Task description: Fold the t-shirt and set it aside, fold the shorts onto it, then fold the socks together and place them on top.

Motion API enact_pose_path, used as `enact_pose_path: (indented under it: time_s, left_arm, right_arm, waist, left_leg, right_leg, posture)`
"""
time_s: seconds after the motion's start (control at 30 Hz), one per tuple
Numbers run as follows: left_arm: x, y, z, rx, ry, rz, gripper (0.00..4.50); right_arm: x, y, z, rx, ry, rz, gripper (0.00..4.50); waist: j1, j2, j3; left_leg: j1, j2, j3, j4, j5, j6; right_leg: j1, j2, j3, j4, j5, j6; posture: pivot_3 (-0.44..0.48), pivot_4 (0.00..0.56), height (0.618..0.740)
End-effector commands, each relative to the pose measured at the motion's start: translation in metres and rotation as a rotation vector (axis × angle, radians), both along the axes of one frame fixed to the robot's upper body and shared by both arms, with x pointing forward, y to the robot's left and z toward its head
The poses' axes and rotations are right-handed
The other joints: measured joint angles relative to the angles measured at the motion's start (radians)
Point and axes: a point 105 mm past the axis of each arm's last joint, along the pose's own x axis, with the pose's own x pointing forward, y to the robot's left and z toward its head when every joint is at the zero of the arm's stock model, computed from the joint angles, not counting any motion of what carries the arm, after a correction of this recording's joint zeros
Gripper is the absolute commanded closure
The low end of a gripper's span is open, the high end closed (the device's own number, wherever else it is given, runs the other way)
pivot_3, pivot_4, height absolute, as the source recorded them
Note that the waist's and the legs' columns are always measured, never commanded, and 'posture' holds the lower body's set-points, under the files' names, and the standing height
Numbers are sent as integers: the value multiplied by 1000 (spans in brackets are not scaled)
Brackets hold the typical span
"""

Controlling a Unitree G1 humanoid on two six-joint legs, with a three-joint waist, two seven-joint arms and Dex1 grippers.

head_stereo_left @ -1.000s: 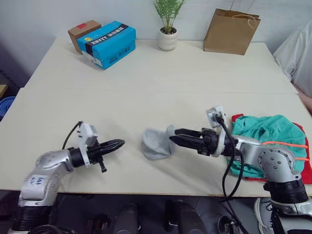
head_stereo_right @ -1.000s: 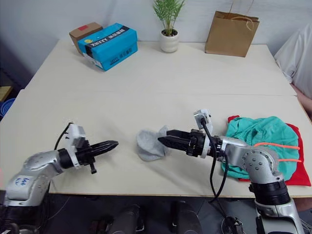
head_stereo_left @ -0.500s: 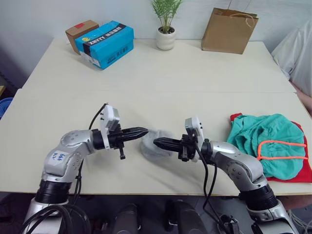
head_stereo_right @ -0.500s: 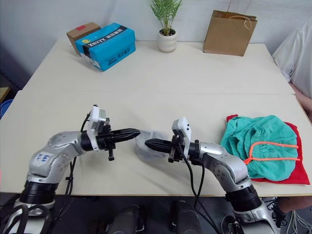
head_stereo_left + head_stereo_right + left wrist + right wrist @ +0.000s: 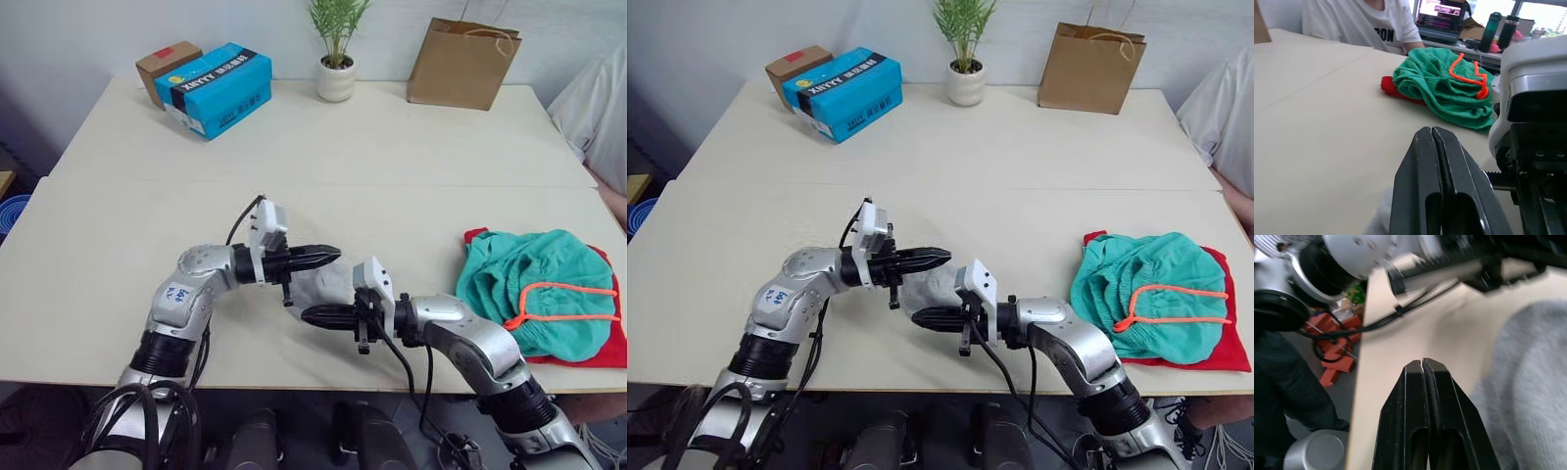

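The left gripper (image 5: 1437,147) has its 2 black fingers pressed flat together, with nothing between them. The right gripper (image 5: 1425,377) is pinched tight too, and it holds nothing either.

Both grippers now sit right at the grey socks (image 5: 323,286). The left one pokes over the far edge of the socks from the robot's left side. The right one lies at the near edge, with its tips pointing toward the robot's left. A second ago they were well apart, with the left gripper off to the side and the right one touching the socks from the right. Now the 2 arms have come in close and cross over the same little grey lump. The right arm has swung around to the front of it.

The socks lie bunched in the middle of the table (image 5: 118,225), near the front edge. They do not look neatly folded yet.

Over on the robot's right, the teal shorts (image 5: 534,289) rest in a soft heap on top of the red t-shirt (image 5: 607,348). Only the red edges peek out from under them. The orange drawstring (image 5: 563,294) loops across the shorts.

So it looks like the shirt and shorts are done, and the socks are the last job. The grippers seem to be pressing or tucking the socks. They will need to open before they can pick the socks up and carry them to the pile.
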Motion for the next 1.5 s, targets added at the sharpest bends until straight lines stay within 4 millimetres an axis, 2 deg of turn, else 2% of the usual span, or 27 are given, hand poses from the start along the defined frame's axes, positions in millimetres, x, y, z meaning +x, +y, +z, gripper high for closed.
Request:
enact_pose_path:
  time_s: [0.03,0.17,0.33,0.47,0.6,0.77,0.8,0.87,0.93,1.03,1.17,1.23,1.33,1.43,1.5]
  left_arm:
    - [6,4,-12,81,-13,32,4500]
    - [15,28,-31,128,26,160,4500]
    - [9,49,-54,137,101,227,4500]
    - [7,48,-63,125,121,251,4500]
    - [11,46,-65,105,126,281,4500]
    - [13,45,-68,95,137,306,4500]
    - [13,46,-69,98,136,311,4500]
    - [11,49,-70,104,134,314,4500]
    - [10,51,-70,112,130,309,4500]
    - [9,53,-70,119,123,302,4500]
    - [8,50,-70,121,118,289,4500]
    - [8,49,-70,118,118,284,4500]
    - [10,50,-69,111,95,298,4500]
    - [9,50,-67,96,83,285,4500]
    - [9,50,-63,64,74,279,4500]
  right_arm:
    - [-3,-8,18,41,-45,-13,4443]
    - [11,-13,25,84,-98,-102,4443]
    - [29,-8,18,100,-158,-180,4443]
    - [41,2,-5,65,-224,-222,4443]
    - [44,5,-25,19,-223,-230,4443]
    - [31,-5,-41,-43,-187,-163,4443]
    - [28,-8,-36,-12,-161,-159,4443]
    - [33,-10,-14,102,-123,-199,4443]
    - [37,-11,0,146,-129,-212,4443]
    - [49,-11,11,170,-147,-241,4443]
    - [62,-5,-11,44,-179,-253,4443]
    - [68,-5,-18,36,-148,-284,4443]
    - [81,-17,-32,20,-125,-371,4443]
    - [82,-27,-29,65,-67,-389,4443]
    - [76,-36,-18,138,40,-392,4443]
  waist:
    - [-1,0,0]
    - [-3,0,0]
    - [-3,0,0]
    - [0,-1,0]
    - [-1,-1,0]
    - [0,-1,0]
    - [0,0,0]
    - [-1,-1,-1]
    - [-4,-1,-1]
    - [-5,-1,-1]
    - [-3,-1,-1]
    - [-4,-1,-1]
    - [-4,-1,-1]
    - [-4,-1,-1]
    - [0,-1,-1]
  left_leg:
    - [0,0,0,0,0,0]
    - [1,1,0,-1,0,0]
    - [2,1,0,-1,0,0]
    - [2,0,-1,1,1,1]
    - [1,0,0,1,1,1]
    - [2,0,0,1,2,1]
    - [3,0,-1,1,2,1]
    - [3,0,-1,1,1,1]
    - [4,0,-1,1,2,1]
    - [4,1,-1,0,2,0]
    - [4,0,-1,-1,3,-1]
    - [4,0,-1,-1,3,-1]
    - [3,0,0,0,3,0]
    - [4,0,0,0,3,0]
    - [4,0,0,0,3,1]
  right_leg:
    - [0,0,0,0,0,0]
    - [0,1,0,2,0,-1]
    - [-1,0,0,3,0,-1]
    - [0,-1,0,4,0,-2]
    - [0,-1,0,4,0,-2]
    - [0,-1,0,5,1,-2]
    - [1,-1,0,5,1,-2]
    - [1,-1,0,5,1,-2]
    - [1,-1,0,6,1,-3]
    - [1,-1,0,6,2,-3]
    - [1,-1,0,6,1,-4]
    - [1,-1,0,5,1,-4]
    - [0,-1,0,5,2,-4]
    - [1,-1,0,6,2,-4]
    - [1,-1,0,7,2,-4]
  posture:
    - [0,150,740]
    - [0,150,740]
    - [0,150,740]
    - [0,150,740]
    - [0,150,740]
    - [0,150,740]
    - [0,150,740]
    - [0,150,740]
    - [0,150,740]
    - [0,150,740]
    - [0,150,740]
    - [0,150,740]
    - [0,150,740]
    - [0,150,740]
    - [0,150,740]
